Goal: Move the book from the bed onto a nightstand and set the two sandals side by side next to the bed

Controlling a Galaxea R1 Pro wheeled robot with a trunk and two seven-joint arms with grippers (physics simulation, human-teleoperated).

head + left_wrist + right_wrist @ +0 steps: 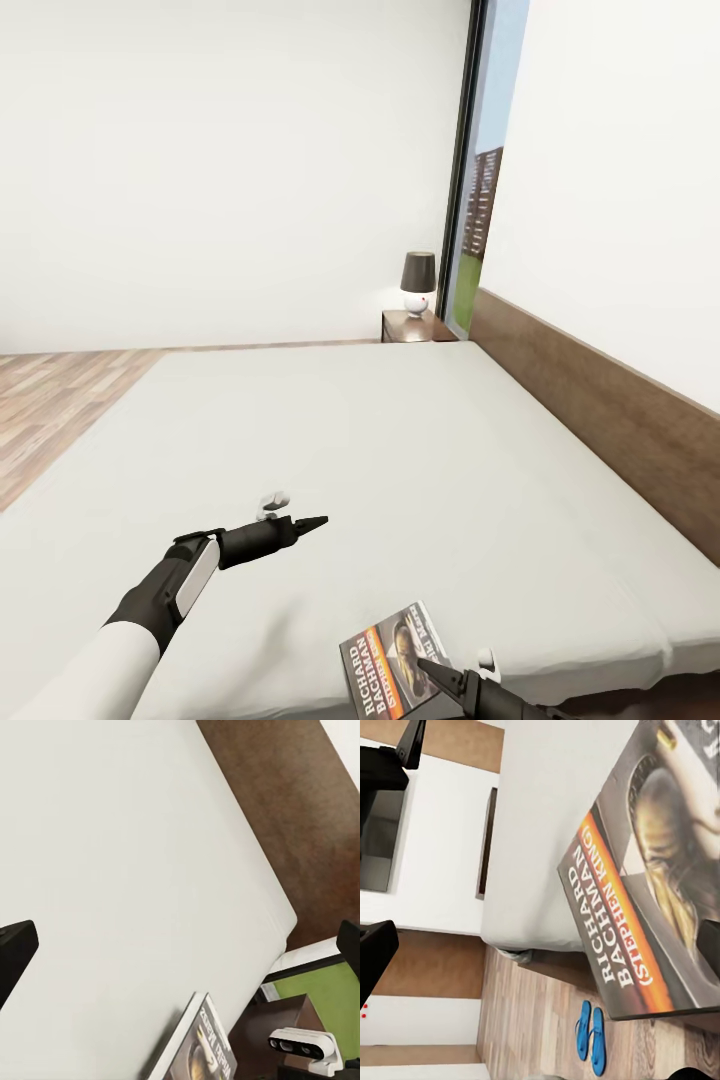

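Now | right end effector (432,668) wide over book (392,670) | lamp (417,282) on nightstand (405,326) | sandals (591,1036) on floor

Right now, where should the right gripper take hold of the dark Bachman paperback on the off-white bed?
Probably the dark thin paperback's near edge, coming from the bed's near long side. It lies flat close to the mattress edge, and the right gripper sits over that corner, so one finger could slide underneath.

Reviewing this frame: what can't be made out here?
- Right gripper: head view's bottom edge cuts it off; whether it grips the book is unclear.
- Nightstand: bed hides its lower part.
- Sandals: out of the head view, seen only in the right wrist view.
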